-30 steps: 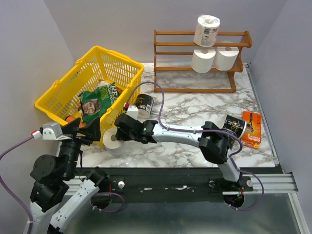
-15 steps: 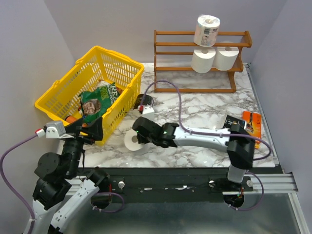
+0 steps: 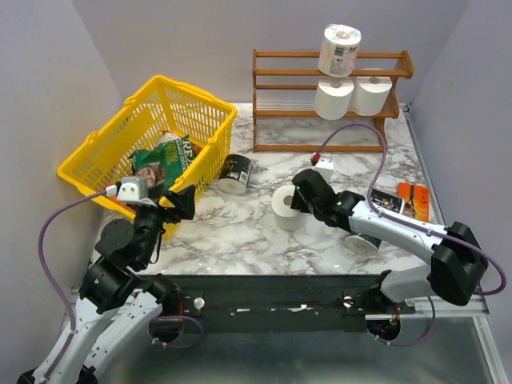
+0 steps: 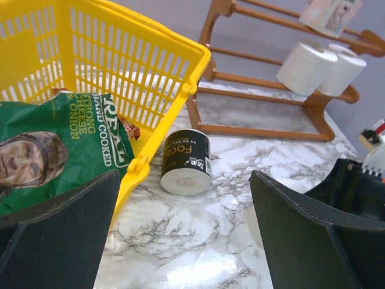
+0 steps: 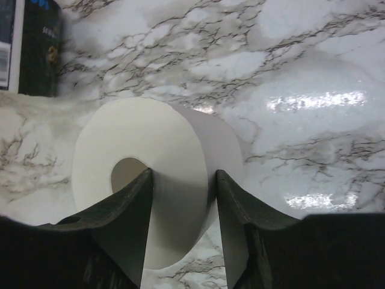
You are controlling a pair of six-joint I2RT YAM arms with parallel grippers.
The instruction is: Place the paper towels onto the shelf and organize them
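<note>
Right gripper (image 5: 183,180) is clamping the wall of the paper towel roll (image 3: 285,206) at table centre, and it is travelling level to the right across the table, while the left gripper (image 3: 178,204) is idling, fingers apart.

From above, the right gripper (image 3: 298,200) covers its own jaws and the near side of the paper towel roll (image 3: 283,206) in front of the shelf (image 3: 280,54). At the wrist, that roll's lower part is lost behind the black fingers (image 5: 129,223), and a dark printed thing (image 5: 33,42) is cut by the corner.

Further out from the shelf, something round with a pale end (image 3: 364,240) lies mostly under the right arm; I can't tell what it is. The print on the orange packet (image 3: 418,196) beside it is too small to read.

On the shelf's top rail, the wrapped roll (image 4: 329,13) is cut by the left wrist picture's upper edge. Left of the shelf, the chip bag (image 4: 54,150) vanishes behind the left gripper (image 4: 183,174).
</note>
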